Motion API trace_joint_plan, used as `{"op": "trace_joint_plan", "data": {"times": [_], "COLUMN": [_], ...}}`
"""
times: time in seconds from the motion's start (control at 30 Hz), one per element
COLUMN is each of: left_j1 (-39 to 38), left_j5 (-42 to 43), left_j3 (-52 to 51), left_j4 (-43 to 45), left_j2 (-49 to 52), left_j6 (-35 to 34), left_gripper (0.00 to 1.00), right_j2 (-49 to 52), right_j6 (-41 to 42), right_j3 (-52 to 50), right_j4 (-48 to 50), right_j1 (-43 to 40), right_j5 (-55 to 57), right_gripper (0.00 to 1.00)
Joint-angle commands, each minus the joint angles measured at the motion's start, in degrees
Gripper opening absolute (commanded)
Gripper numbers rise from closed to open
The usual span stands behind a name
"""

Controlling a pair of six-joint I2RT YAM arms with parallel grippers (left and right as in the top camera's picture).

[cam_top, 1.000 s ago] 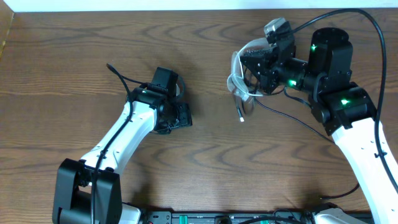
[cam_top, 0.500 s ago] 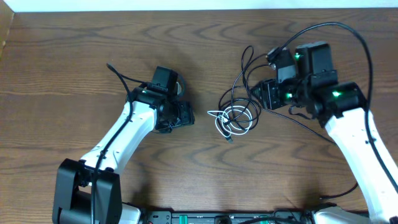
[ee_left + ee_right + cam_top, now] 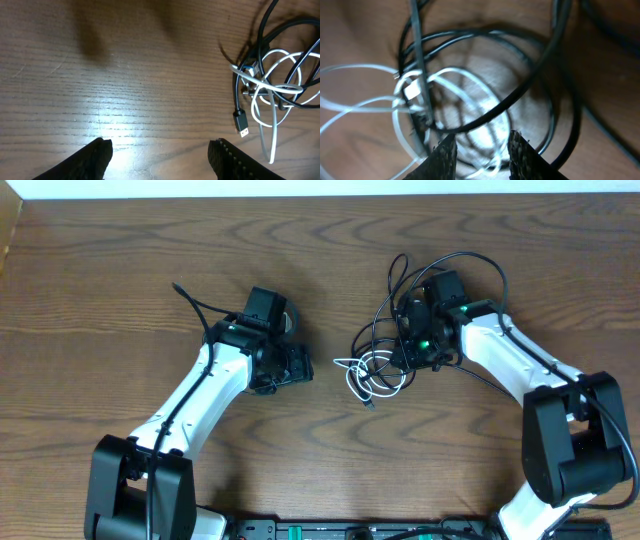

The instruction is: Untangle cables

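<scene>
Cables coiled, plug end toward robot, left gripper wide, right gripper narrowly parted

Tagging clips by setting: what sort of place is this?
Probably a robotics lab or test bench: a bare wood-grain table, a left arm and a right arm based at its near edge, and only a tangle of cables laid out as the work.

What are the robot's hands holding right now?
Nothing. The left gripper is open over the wooden table; the right gripper stands open above the cables, not pinching them.
</scene>
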Motion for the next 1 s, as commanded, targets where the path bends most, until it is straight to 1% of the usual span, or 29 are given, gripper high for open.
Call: {"op": "trace_joint_plan", "data": {"times": [0.0, 0.13, 0.23, 0.3, 0.4, 0.47, 0.53, 0.57, 0.6, 0.63, 0.67, 0.73, 0.8, 0.87, 0.9, 0.97], "left_j1": [0.0, 0.0, 0.0, 0.0, 0.0, 0.0, 0.0, 0.0, 0.0, 0.0, 0.0, 0.0, 0.0, 0.0, 0.0, -0.1], "left_j5": [0.4, 0.4, 0.4, 0.4, 0.4, 0.4, 0.4, 0.4, 0.4, 0.5, 0.4, 0.4, 0.5, 0.4, 0.4, 0.5], "left_j3": [-0.9, -0.9, -0.9, -0.9, -0.9, -0.9, -0.9, -0.9, -0.9, -0.9, -0.9, -0.9, -0.9, -0.9, -0.9, -0.9], "left_j4": [-0.3, -0.3, -0.5, -0.4, -0.4, -0.5, -0.5, -0.5, -0.5, -0.5, -0.5, -0.5, -0.5, -0.5, -0.5, -0.5], "left_j2": [-0.6, -0.6, -0.6, -0.5, -0.5, -0.5, -0.5, -0.5, -0.5, -0.5, -0.5, -0.5, -0.5, -0.5, -0.5, -0.5], "left_j6": [0.8, 0.8, 0.8, 0.8, 0.8, 0.8, 0.8, 0.8, 0.8, 0.8, 0.8, 0.8, 0.8, 0.8, 0.8, 0.7], "left_gripper": [0.67, 0.67, 0.67, 0.67, 0.67, 0.67, 0.67, 0.66, 0.67, 0.67, 0.67, 0.67, 0.67, 0.67, 0.67, 0.67], "right_j2": [1.0, 1.5, 1.5, 1.5, 1.5, 1.5, 1.5, 1.5, 1.5, 1.5, 1.5, 1.2, 0.0, -2.0, -4.0, -8.0], "right_j6": [-0.4, -0.4, -0.5, -2.6, -2.6, -2.8, -2.8, -2.7, -2.7, -2.7, -1.1, -0.6, -0.6, -0.5, 1.6, 2.0], "right_j3": [-0.2, -0.6, -1.4, -1.4, -1.5, -2.0, -5.1, -6.4, -7.4, -8.0, -8.0, -7.6, -5.6, -1.3, 3.2, 11.3], "right_j4": [0.1, 0.6, -0.6, -1.8, -3.2, -2.9, 1.4, 3.3, 4.7, 5.4, 5.8, 6.0, 3.6, -2.3, -8.0, -14.6], "right_j1": [0.2, 0.2, 0.4, 0.8, 1.7, 2.8, 3.7, 3.7, 3.7, 3.7, 3.5, 3.2, 2.4, 1.6, 1.1, 1.0], "right_j5": [4.6, 4.6, 2.4, -0.8, -1.7, -1.6, -1.4, -1.4, -1.4, -1.0, 0.4, 0.6, 0.6, 3.8, 8.9, 11.6], "right_gripper": [0.29, 0.31, 0.36, 0.37, 0.41, 0.41, 0.37, 0.34, 0.29, 0.11, 0.01, 0.01, 0.01, 0.01, 0.01, 0.01]}}
